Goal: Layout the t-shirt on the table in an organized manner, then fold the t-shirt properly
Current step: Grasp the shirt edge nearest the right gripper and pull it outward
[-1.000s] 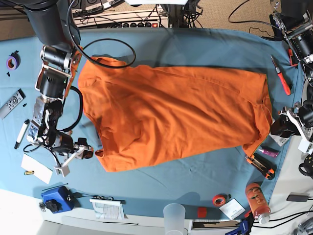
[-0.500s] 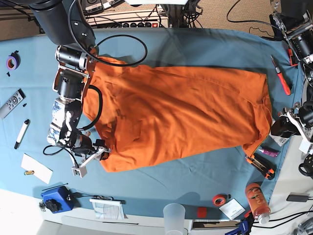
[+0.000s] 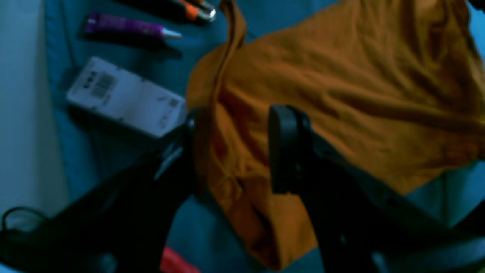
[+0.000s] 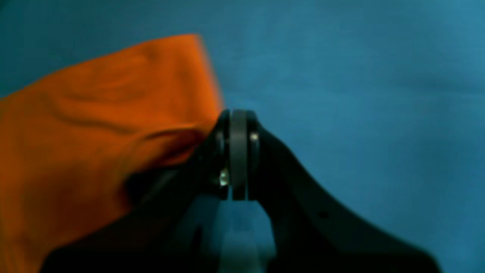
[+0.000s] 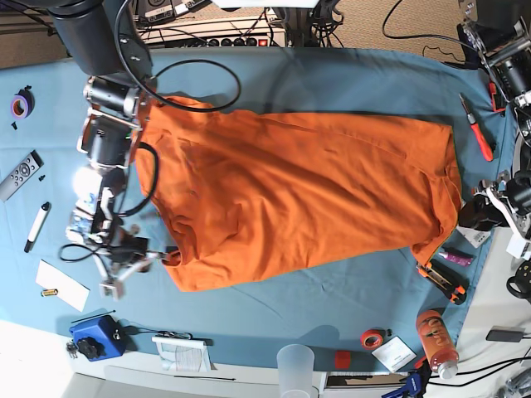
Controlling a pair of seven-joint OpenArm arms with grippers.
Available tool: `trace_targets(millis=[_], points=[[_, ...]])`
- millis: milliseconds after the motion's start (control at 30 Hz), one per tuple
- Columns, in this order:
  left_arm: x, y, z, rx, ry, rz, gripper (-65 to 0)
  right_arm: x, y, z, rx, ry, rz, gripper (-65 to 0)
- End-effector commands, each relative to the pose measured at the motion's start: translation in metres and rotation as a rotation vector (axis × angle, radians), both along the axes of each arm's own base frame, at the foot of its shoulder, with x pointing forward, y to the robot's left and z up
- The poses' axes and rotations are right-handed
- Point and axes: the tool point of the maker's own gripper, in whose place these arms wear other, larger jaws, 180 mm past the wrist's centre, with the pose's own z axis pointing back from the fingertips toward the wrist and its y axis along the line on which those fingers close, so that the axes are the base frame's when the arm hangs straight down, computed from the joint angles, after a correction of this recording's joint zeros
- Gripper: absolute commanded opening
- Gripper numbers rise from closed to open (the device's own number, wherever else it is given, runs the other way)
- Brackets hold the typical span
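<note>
Lying spread across the middle of the table [image 5: 332, 307], the t-shirt [image 5: 299, 199] covers part of the blue-teal cloth, its long axis running from side to side in the base view.

Right gripper [image 4: 237, 151]: the jaws are pressed flat together, pad against pad. A corner of orange fabric reaches their left side — whether cloth is actually pinched between them cannot be told from the wrist view. In the base view this gripper sits at the shirt's lower corner on that view's left.

Left gripper [image 3: 233, 149]: the jaws stand well apart, high above a bunched fold at the shirt's edge. Fabric lies below the fingers [image 3: 282, 148], but they do not clamp it.

Beside that edge lie a white barcoded box [image 3: 125, 96] and a purple tube [image 3: 129, 29].
</note>
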Motion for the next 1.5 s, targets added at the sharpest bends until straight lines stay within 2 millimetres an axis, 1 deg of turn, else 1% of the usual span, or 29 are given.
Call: trace_targets(millis=[0, 67, 133, 167, 233, 300, 367, 467, 500, 567, 700, 800, 867, 933, 1000, 1133, 1167, 1267, 1300, 1467], points=[[0.008, 0.004, 0.019, 0.002, -0.060, 0.004, -41.4, 0.017, -0.017, 0.033, -0.022, -0.087, -0.023, -65.0], [0.008, 0.003, 0.019, -0.003, -0.062, 0.003, -41.4, 0.013, -0.038, 0.038, -0.049, -0.090, -0.046, -65.0], [0.009, -0.001, 0.018, -0.015, -0.062, 0.001, -41.4, 0.011, -0.053, 0.043, -0.057, -0.094, -0.064, -65.0], [0.009, -0.004, 0.017, -0.022, -0.063, 0.000, -41.4, 0.009, -0.057, 0.045, -0.048, -0.095, -0.070, -65.0], [0.010, -0.009, 0.015, -0.041, -0.065, -0.004, -41.4, 0.008, -0.058, 0.046, -0.014, -0.090, -0.072, -65.0], [0.010, -0.015, 0.012, -0.058, -0.065, -0.007, -41.4, 0.006, -0.048, 0.044, 0.005, -0.075, -0.030, -65.0], [0.010, -0.019, 0.010, -0.069, -0.063, -0.010, -41.4, 0.004, -0.032, 0.041, 0.022, -0.061, 0.052, -64.9], [0.010, -0.020, 0.010, -0.068, -0.062, -0.009, -41.4, 0.003, -0.009, 0.041, 0.062, -0.068, 0.151, -48.8], [0.010, -0.018, 0.010, -0.061, -0.060, -0.007, -41.4, 0.003, -0.003, 0.041, 0.077, -0.069, 0.163, -45.5], [0.010, -0.013, 0.011, -0.044, -0.059, -0.003, -41.4, 0.004, 0.007, 0.038, 0.095, -0.065, 0.173, -43.9], [0.009, 0.010, 0.022, 0.020, -0.064, 0.009, -41.4, 0.004, 0.031, 0.027, 0.129, -0.059, 0.188, -43.9], [0.006, 0.026, 0.030, 0.071, -0.060, 0.018, -41.4, 0.005, 0.044, 0.016, 0.170, -0.069, 0.129, -43.9], [0.005, 0.034, 0.034, 0.096, -0.059, 0.022, -41.4, 0.002, 0.055, 0.006, 0.170, -0.053, 0.129, -44.0], [0.005, 0.040, 0.038, 0.113, -0.060, 0.025, -41.4, -0.001, 0.063, -0.004, 0.155, -0.031, 0.126, -44.0], [0.004, 0.043, 0.039, 0.121, -0.060, 0.027, -41.4, -0.002, 0.069, -0.008, 0.159, -0.033, 0.117, -44.0], [0.004, 0.043, 0.040, 0.122, -0.061, 0.027, -41.4, -0.002, 0.072, -0.014, 0.158, -0.026, 0.079, -44.3], [0.005, 0.043, 0.040, 0.122, -0.063, 0.028, -41.4, -0.003, 0.072, -0.016, 0.155, -0.020, 0.071, -46.9], [0.005, 0.043, 0.041, 0.118, -0.066, 0.027, -41.4, -0.004, 0.071, -0.018, 0.142, -0.011, 0.070, -63.6], [0.005, 0.043, 0.041, 0.118, -0.066, 0.027, -41.4, -0.004, 0.069, -0.017, 0.141, -0.014, 0.068, -65.0], [0.005, 0.043, 0.041, 0.118, -0.066, 0.027, -41.4, -0.001, 0.069, -0.014, 0.140, -0.028, 0.066, -65.0]])
